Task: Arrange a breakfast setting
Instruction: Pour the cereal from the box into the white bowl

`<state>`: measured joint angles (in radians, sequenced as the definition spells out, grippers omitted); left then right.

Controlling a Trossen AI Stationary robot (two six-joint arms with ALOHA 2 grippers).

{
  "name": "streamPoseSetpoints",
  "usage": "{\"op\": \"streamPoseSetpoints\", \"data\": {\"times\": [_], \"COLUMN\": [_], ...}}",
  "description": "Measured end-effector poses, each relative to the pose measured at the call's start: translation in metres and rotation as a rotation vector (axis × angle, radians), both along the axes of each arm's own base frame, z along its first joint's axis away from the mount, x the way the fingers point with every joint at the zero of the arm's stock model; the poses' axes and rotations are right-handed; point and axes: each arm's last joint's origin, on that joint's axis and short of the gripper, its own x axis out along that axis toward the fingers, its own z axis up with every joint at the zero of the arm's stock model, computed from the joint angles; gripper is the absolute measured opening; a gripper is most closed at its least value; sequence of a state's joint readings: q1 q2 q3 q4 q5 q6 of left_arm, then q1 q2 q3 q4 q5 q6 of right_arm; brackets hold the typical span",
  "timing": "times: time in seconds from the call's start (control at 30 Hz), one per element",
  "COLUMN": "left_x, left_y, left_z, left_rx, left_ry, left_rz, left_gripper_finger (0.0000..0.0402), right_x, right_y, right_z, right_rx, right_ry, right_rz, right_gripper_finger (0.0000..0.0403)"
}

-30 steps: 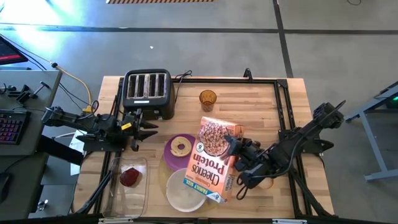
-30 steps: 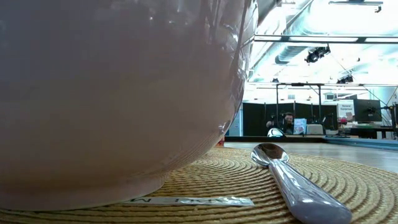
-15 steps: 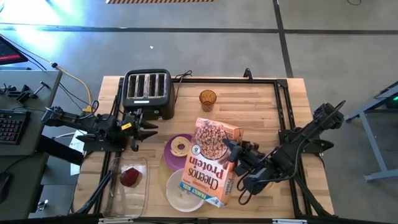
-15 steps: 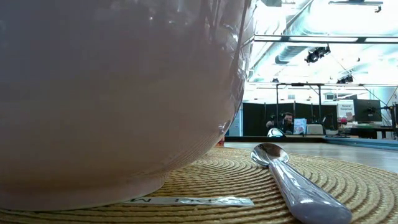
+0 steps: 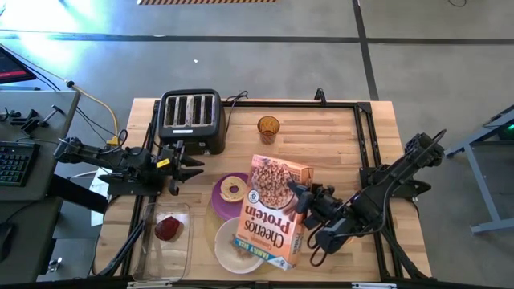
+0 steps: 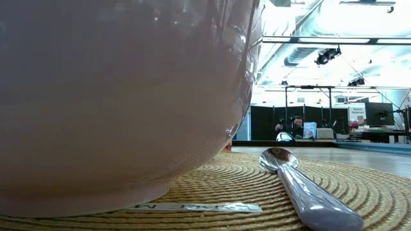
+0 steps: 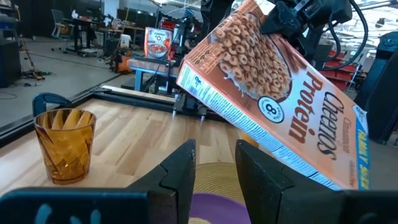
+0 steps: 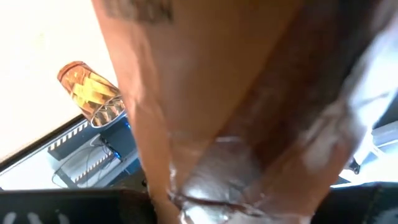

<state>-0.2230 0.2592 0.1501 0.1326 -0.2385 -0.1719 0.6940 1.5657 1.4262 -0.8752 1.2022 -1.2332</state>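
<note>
My right gripper (image 5: 299, 197) is shut on a tilted orange cereal box (image 5: 269, 209), whose low end hangs over the white bowl (image 5: 233, 253). Brown cereal shows in the bowl. The bowl's base rests on the round tan placemat (image 6: 225, 186), and the metal spoon (image 6: 292, 176) lies on the mat beside it. A toasted bagel ring (image 5: 234, 189) sits on the small purple plate (image 5: 218, 197) just beyond the bowl. My left gripper (image 5: 193, 168) waits open near the toaster, level, holding nothing. My right gripper holds the cereal box by its right-hand long edge (image 5: 291, 191), nearer the raised end, coming at it from the table's right. The box (image 7: 280, 93) is lifted clear and tilted, its lower end over the bowl. The fingers themselves show in front of the box's right edge.
A black four-slot toaster (image 5: 190, 116) stands at the far left, with an amber glass (image 5: 268, 127) to its right. A clear plastic container (image 5: 165, 241) with a dark red food piece (image 5: 169, 228) lies at the near left. Bare wood lies at the far right.
My right gripper has rolled and tipped the cereal box steeper, and its low end has swung a little toward the table's left over the bowl. The bowl's inside, white a second ago, now shows brown cereal.
</note>
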Motion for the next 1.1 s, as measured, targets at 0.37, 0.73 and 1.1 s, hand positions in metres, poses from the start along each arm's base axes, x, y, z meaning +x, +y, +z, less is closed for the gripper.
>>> {"op": "streamPoseSetpoints", "data": {"times": [0.37,0.73,1.1], "left_x": [0.000,0.000,0.000], "left_y": [0.000,-0.001,-0.001], "left_z": [0.000,0.000,0.004], "left_rx": [0.018,0.001,-0.015], "left_ry": [0.000,0.000,-0.037], "left_rz": [0.000,-0.030,-0.031], "left_gripper_finger": [0.0104,0.0104,0.0104], "right_x": [0.002,0.010,0.010], "right_y": [-0.004,-0.016,-0.015], "right_z": [0.000,0.000,0.000], "right_rx": [-0.048,-0.086,-0.078], "right_ry": [0.023,0.059,0.059], "right_rz": [-0.008,-0.037,-0.030], "right_gripper_finger": [0.0161,0.0161,0.0150]}}
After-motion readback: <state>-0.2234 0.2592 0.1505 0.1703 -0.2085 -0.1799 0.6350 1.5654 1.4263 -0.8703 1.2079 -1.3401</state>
